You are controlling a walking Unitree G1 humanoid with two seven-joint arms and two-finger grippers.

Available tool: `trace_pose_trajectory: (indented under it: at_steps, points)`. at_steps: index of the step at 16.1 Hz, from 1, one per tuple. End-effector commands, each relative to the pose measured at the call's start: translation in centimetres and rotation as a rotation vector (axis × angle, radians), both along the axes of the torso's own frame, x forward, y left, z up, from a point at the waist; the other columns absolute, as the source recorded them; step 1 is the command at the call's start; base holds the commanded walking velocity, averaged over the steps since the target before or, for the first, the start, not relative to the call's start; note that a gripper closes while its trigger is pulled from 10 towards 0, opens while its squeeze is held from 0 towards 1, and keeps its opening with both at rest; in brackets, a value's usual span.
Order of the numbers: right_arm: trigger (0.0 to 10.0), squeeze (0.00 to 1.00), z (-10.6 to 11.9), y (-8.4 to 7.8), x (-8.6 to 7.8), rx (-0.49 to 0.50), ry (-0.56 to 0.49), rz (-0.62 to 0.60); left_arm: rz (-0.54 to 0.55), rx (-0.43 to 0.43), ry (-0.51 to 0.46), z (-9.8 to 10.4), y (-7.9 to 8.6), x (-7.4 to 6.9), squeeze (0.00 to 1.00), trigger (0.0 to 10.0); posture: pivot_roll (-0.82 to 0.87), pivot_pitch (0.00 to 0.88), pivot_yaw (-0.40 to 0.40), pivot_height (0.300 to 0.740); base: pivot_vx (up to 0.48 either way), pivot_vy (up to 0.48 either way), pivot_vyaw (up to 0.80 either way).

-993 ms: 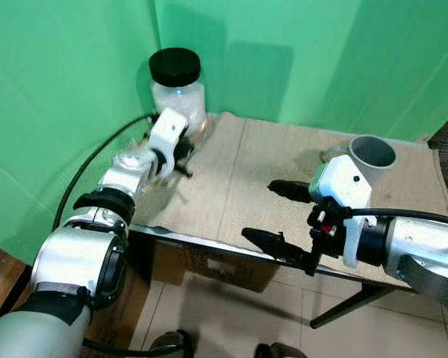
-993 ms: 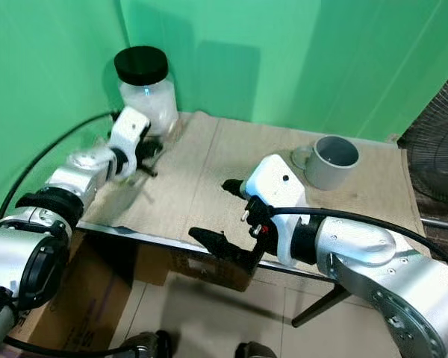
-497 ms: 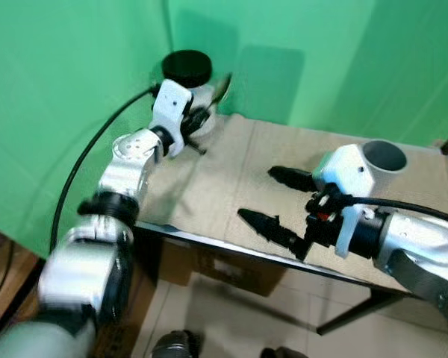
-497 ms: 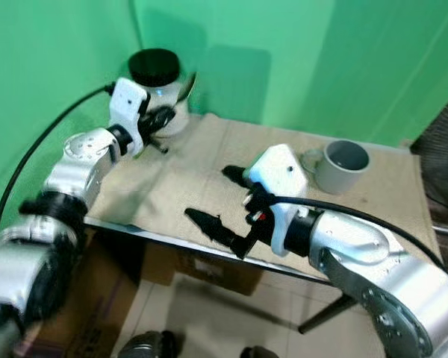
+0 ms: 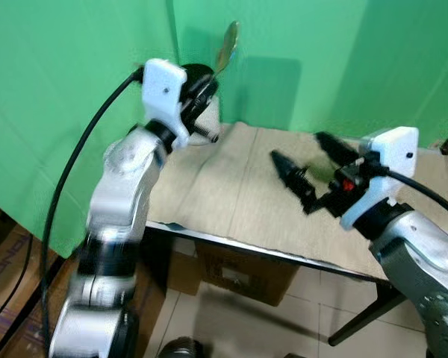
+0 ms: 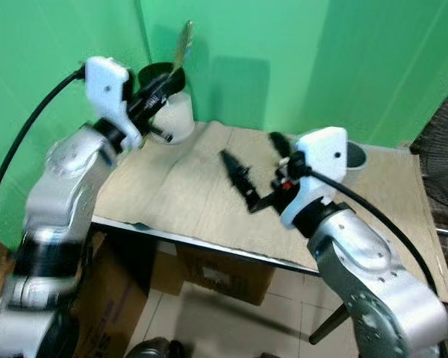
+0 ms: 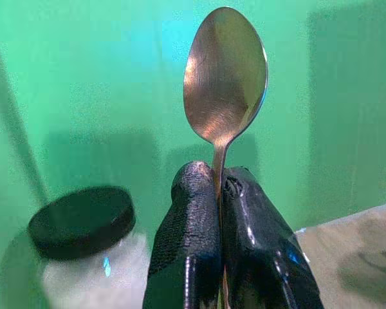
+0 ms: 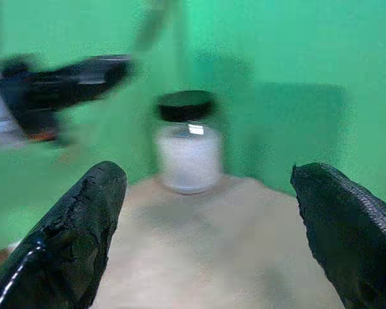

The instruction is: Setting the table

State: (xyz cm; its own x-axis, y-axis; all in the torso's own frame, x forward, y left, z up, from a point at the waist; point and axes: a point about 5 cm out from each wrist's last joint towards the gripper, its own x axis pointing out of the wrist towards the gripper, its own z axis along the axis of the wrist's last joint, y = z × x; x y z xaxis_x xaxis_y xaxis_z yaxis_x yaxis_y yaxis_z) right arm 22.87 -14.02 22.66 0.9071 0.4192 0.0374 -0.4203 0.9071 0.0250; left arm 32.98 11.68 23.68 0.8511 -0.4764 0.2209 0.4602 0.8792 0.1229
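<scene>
The cup (image 6: 356, 154) is sitting mostly hidden behind the right gripper (image 5: 310, 170), whose jaws are spreading wide. The left gripper (image 7: 220, 193) is pinching an upright, shiny metal spoon (image 7: 224, 74).

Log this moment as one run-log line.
left gripper: shut on spoon, raised | right gripper: open over table | jar: on table

Right gripper (image 8: 209, 238) fingers spread wide over tan table (image 8: 206, 257). Between them, blurred: white jar (image 8: 188, 154) with black lid, against green backdrop (image 8: 276, 51).
</scene>
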Motion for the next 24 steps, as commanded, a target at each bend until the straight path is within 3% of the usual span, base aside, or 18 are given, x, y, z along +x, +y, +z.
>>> trace_pose_trajectory:
  at_steps: [1, 2, 5, 7, 8, 9, 11, 13, 14, 15, 19, 21, 22, 23, 24]
  points:
    - [10.0, 0.0, -0.5, -0.4, 0.3, 0.002, 0.0, -0.077, 0.067, -0.014, 0.016, -0.2, 0.6, -1.2, 0.0, 8.4, -0.03, 0.0, 0.076, 0.74, 0.0, 0.0, -0.76]
    - [10.0, 0.0, -0.3, -0.6, 0.7, 0.019, -0.017, -0.118, 0.111, -0.012, 0.009, -0.4, 0.7, -2.0, 0.0, 10.0, -0.03, 0.0, 0.074, 0.74, 0.0, 0.0, -0.76]
    - [10.0, 0.0, 0.0, -0.8, 1.2, 0.009, -0.062, -0.16, 0.135, -0.069, -0.021, 1.0, 0.4, -2.9, 0.0, 10.0, -0.03, 0.0, 0.078, 0.74, 0.0, 0.0, -0.76]
    - [10.0, 0.0, 0.1, -0.8, 1.2, 0.014, -0.081, -0.174, 0.191, -0.125, -0.111, 2.4, 0.7, -3.6, 0.0, 10.0, -0.01, 0.0, 0.059, 0.74, 0.0, 0.0, -0.76]
    - [10.0, 0.0, 0.1, -0.8, 1.2, 0.023, -0.087, -0.183, 0.236, -0.111, -0.097, 2.3, 0.9, -3.9, 0.0, 10.0, 0.0, 0.0, 0.052, 0.74, 0.0, 0.0, -0.76]
    - [10.0, 0.0, 0.1, -0.7, 1.3, 0.047, -0.092, -0.188, 0.18, -0.109, -0.076, 1.9, 0.5, -4.1, 0.0, 10.0, 0.0, 0.0, 0.052, 0.74, 0.0, 0.0, -0.76]
    - [10.0, 0.0, 0.0, -0.1, 1.8, 0.073, -0.106, -0.187, 0.197, -0.039, -0.091, 1.5, 0.2, -3.9, 0.0, 10.0, 0.02, 0.0, 0.037, 0.74, 0.0, 0.0, -0.76]
    - [10.0, 0.0, 0.2, 0.1, 1.8, 0.065, -0.122, -0.186, 0.195, -0.049, -0.071, 1.1, 0.5, -3.9, 0.0, 10.0, 0.01, 0.0, 0.043, 0.74, 0.0, 0.0, -0.76]
    - [10.0, 0.0, 0.5, -0.7, 1.6, 0.08, -0.131, -0.209, 0.204, -0.029, -0.046, 0.5, 1.1, -4.1, 0.0, 10.0, 0.03, 0.0, 0.031, 0.74, 0.0, 0.0, -0.77]
    - [10.0, 0.0, 0.2, -0.8, 1.8, 0.083, -0.129, -0.205, 0.192, -0.039, -0.036, 0.4, 1.4, -4.4, 0.0, 0.0, 0.06, 0.0, 0.017, 0.74, 0.0, 0.0, -0.77]
    - [10.0, 0.0, 0.2, -0.2, 2.1, 0.103, -0.144, -0.195, 0.248, -0.043, -0.08, 1.3, 2.6, -4.6, 0.0, 0.0, 0.05, 0.0, 0.021, 0.74, 0.0, 0.0, -0.77]
    - [10.0, 0.0, 0.6, -0.3, 2.2, 0.117, -0.164, -0.225, 0.313, -0.079, -0.071, 1.2, 3.2, -3.5, 0.0, 0.0, 0.03, 0.0, 0.028, 0.74, 0.0, 0.0, -0.78]
    - [10.0, 0.0, 0.5, -0.2, 2.3, 0.115, -0.161, -0.229, 0.327, -0.075, -0.076, 1.3, 3.1, -3.3, 0.0, 5.6, 0.04, 0.0, 0.018, 0.74, 0.0, 0.0, -0.78]
    - [10.0, 0.0, 0.5, 0.0, 2.4, 0.112, -0.158, -0.223, 0.331, -0.071, -0.087, 1.5, 3.0, -3.4, 0.0, 10.0, 0.04, 0.0, 0.007, 0.74, 0.0, 0.0, -0.78]
    - [10.0, 0.0, 0.4, 0.1, 2.5, 0.108, -0.157, -0.218, 0.319, -0.065, -0.091, 1.6, 2.7, -3.5, 0.0, 10.0, 0.05, 0.0, -0.006, 0.74, 0.0, 0.0, -0.78]
